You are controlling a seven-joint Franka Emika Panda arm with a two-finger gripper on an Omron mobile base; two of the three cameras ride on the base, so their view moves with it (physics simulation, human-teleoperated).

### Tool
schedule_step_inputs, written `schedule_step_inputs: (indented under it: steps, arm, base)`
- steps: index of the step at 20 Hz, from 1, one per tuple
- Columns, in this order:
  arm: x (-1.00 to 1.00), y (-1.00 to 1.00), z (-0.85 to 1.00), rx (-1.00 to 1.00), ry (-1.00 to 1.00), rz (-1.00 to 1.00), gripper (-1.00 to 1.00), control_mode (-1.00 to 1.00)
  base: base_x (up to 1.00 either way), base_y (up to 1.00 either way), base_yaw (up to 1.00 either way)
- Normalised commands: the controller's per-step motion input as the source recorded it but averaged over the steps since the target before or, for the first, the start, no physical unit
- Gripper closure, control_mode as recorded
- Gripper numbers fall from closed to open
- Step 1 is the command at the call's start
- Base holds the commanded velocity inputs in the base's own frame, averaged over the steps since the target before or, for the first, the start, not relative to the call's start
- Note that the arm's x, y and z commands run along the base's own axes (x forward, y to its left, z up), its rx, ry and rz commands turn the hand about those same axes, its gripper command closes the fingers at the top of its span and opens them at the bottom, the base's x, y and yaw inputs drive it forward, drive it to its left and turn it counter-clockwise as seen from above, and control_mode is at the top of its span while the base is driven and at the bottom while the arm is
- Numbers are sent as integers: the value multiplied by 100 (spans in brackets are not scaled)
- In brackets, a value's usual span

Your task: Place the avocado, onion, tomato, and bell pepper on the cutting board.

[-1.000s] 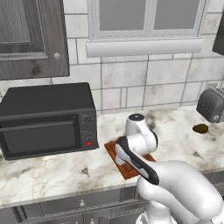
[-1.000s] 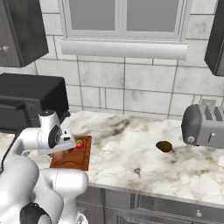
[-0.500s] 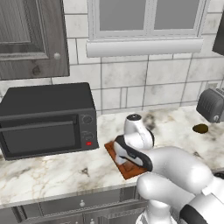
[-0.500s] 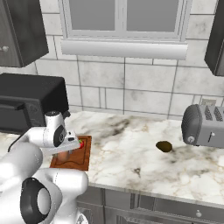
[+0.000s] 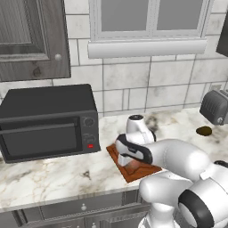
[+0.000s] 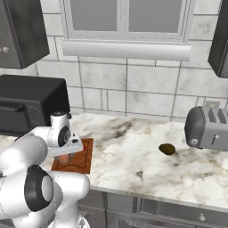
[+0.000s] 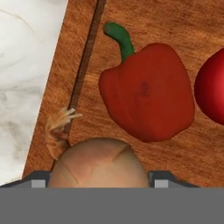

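The onion point(image 7: 99, 162) sits low between the gripper's point(image 7: 99, 180) two finger tips, which stand either side of it and pinch it; its papery root tuft reaches over the groove of the cutting board point(image 7: 144, 17). Just beyond the onion the bell pepper point(image 7: 146, 91) lies flat on the board, stem pointing away, and the tomato point(image 7: 211, 85) rests close beside it at the picture's edge.

Compared with a second ago, the forearm stands higher over the board point(image 5: 137, 169) in the left base view, and the hand point(image 6: 62, 136) has risen slightly from the wood point(image 6: 79, 159).

The avocado point(image 6: 167, 149) lies well apart on the marble counter point(image 6: 133, 156), near the toaster point(image 6: 207, 128). The microwave point(image 5: 46, 120) stands left of the board.
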Motion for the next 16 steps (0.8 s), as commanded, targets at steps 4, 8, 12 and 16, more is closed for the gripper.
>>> schedule_step_inputs:
  steps: [4, 8, 12, 16]
  arm:
    - [-10, -22, -25, 0, -4, 0, -100, -100]
    - [-12, -25, -1, 0, -8, 0, -100, -100]
    - [-20, -18, -1, 0, -9, 0, -100, -100]
    - [-16, -1, -7, 0, -7, 0, -100, -100]
  base:
    - [0, 0, 0]
    - [0, 0, 0]
    - [0, 0, 0]
    - [0, 0, 0]
